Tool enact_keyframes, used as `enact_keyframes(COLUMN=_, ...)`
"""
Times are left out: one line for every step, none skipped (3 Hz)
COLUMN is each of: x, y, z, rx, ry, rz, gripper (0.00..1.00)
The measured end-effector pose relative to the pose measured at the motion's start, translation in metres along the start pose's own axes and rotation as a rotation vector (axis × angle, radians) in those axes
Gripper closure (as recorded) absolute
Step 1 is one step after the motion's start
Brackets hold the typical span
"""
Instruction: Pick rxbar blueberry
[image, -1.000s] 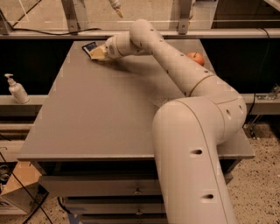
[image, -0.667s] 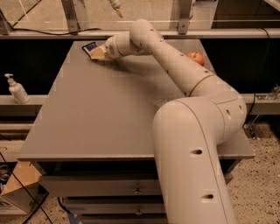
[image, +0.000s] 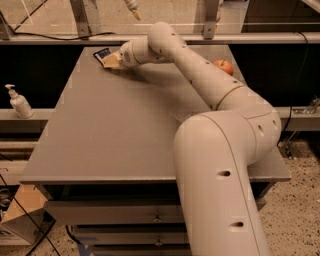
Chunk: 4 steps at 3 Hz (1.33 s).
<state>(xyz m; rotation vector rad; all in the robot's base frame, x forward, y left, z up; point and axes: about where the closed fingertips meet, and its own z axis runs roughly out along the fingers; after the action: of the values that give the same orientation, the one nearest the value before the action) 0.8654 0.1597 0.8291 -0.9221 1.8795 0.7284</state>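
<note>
At the far left corner of the grey bench (image: 125, 135) the pincer (image: 111, 60) has stayed put at the rxbar blueberry (image: 102, 53), apparently touching it; whether it has clenched I cannot tell, so the lift looks pending.

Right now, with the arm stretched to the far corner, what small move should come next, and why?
Probably settle the grasp on the rxbar blueberry before lifting: the gripper sits low at the far corner of the table, right on the bar, whose dark end shows beyond it, apparently not yet raised.
</note>
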Motion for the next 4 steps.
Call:
enact_keyframes(x=-0.0005, y=0.0001, z=-0.0002, rx=0.0, ry=0.0, rz=0.0, gripper=0.37)
enact_keyframes(x=-0.0008, y=0.0001, z=-0.0004, rx=0.0, ry=0.0, rz=0.0, gripper=0.13)
enact_keyframes(x=-0.001, y=0.0001, z=-0.0005, rx=0.0, ry=0.0, rz=0.0, gripper=0.0)
enact_keyframes(x=-0.0011, y=0.0001, z=-0.0006, rx=0.0, ry=0.0, rz=0.0, gripper=0.0)
